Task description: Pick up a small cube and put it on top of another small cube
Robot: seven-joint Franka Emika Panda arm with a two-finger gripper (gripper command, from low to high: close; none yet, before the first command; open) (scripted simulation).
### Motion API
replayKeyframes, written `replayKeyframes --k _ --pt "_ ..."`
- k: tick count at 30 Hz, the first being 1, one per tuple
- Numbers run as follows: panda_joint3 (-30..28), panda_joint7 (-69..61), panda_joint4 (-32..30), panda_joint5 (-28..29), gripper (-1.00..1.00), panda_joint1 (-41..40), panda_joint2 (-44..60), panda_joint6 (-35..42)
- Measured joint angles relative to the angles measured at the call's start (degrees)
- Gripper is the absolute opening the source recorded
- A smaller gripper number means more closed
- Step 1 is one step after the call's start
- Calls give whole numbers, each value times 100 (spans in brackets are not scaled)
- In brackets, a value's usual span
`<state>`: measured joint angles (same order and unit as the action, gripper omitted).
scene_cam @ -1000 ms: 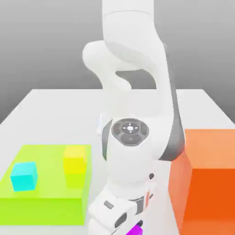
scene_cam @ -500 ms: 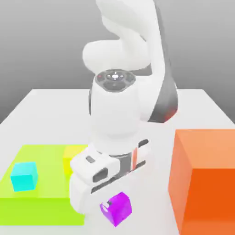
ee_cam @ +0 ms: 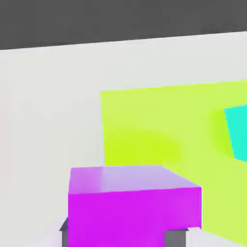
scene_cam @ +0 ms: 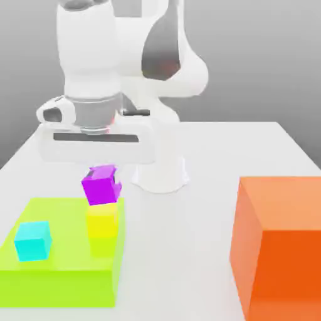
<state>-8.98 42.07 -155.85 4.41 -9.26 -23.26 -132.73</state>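
White table (scene_cam: 207, 213) is filling the scene under a plain grey backdrop. A lime-green flat block (scene_cam: 63, 263) is lying at the table's near edge on the exterior view's left; an orange block (scene_cam: 279, 244) is sitting at the near edge on the exterior view's right. The gripper (scene_cam: 103, 178) is hanging fingers-down, clamped on the magenta cube (scene_cam: 101, 184). The magenta cube is hanging off the table, just above the yellow cube (scene_cam: 102, 221), slightly tilted and twisted relative to it; contact is unclear. Being a cube, it has no long axis. The yellow cube is standing near the green block's right edge, and a cyan cube (scene_cam: 32, 240) is resting toward that block's left edge.
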Motion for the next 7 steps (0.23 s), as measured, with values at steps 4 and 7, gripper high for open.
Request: replayKeyframes --k 4,7 --pt "-43 72 -307 -13 -100 -42 505 -810" --pt "-51 65 -366 -22 100 -42 642 -1007"
